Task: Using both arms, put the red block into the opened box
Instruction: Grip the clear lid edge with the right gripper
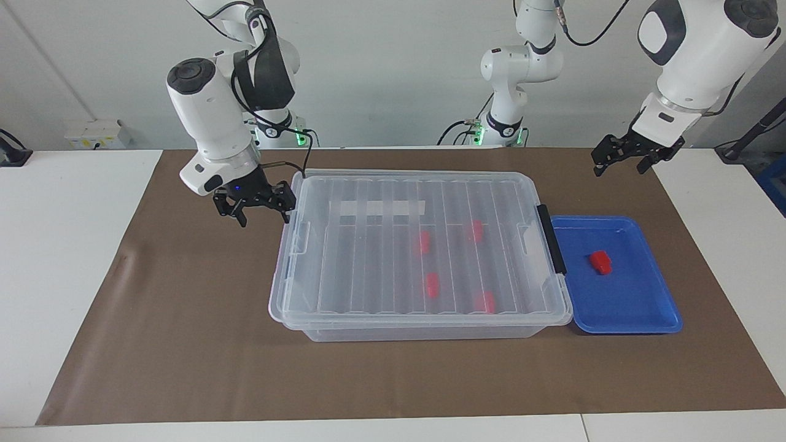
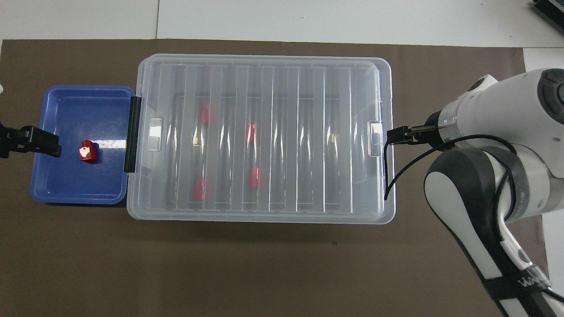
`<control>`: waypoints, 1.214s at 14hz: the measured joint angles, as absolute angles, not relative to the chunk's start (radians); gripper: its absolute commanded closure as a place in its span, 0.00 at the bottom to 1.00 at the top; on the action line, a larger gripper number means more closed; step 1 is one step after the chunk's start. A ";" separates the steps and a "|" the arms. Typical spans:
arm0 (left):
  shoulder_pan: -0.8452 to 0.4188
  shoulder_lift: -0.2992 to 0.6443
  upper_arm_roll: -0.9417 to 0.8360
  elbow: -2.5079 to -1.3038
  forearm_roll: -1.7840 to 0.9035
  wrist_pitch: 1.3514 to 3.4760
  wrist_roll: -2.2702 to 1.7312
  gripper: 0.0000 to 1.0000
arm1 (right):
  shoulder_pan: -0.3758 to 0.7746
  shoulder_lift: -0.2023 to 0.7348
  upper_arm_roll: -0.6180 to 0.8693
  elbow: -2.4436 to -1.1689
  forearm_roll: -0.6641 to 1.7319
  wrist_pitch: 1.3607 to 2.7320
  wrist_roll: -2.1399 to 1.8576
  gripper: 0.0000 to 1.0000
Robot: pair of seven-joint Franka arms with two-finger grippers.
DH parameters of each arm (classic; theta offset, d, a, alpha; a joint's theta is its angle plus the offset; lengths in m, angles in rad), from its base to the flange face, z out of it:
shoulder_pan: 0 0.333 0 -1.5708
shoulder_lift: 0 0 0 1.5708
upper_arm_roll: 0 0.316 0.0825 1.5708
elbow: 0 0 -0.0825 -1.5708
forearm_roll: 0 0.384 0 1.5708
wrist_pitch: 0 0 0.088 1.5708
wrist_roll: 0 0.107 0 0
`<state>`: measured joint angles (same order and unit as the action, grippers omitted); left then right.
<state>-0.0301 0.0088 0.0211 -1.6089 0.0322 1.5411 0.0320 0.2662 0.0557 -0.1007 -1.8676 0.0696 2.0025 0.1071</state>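
The large clear plastic box sits in the middle of the brown mat, its ribbed clear lid on top and closed, with a white label strip showing through near the robots' edge. Through the lid I can see 4 small red blocks lying on the box floor. Touching the box at the left arm's end, just beside its black end handle, is a shallow blue plastic tray. The small bright red plastic block lies alone in that tray, about in its middle, touched by nothing.

The right arm's black two-finger gripper hangs low at the box's end toward the right arm, one fingertip right at the lid's rim above the clear end latch (whether it actually touches, I cannot tell). Its fingers are spread apart and carry nothing. A black cable loops from its wrist over the lid's corner.

The left arm's gripper waits up in the air over the mat near the tray's outer end, its fingers spread too, with nothing in them.
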 measured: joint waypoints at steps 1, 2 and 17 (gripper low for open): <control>-0.030 0.009 0.021 -1.609 0.032 1.541 0.032 0.00 | 0.267 0.059 -0.101 -1.874 0.071 2.004 0.083 0.00; -0.030 0.009 0.021 -1.609 0.032 1.541 0.032 0.00 | 0.267 0.064 -0.101 -1.877 0.080 2.004 0.064 0.00; -0.030 0.009 0.021 -1.609 0.032 1.541 0.032 0.00 | 0.262 0.093 -0.105 -1.887 0.046 2.032 0.035 0.00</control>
<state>-0.0301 0.0088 0.0211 -1.6089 0.0322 1.5411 0.0319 0.2623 0.0927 -0.1049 -1.8869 0.0461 2.0320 0.0348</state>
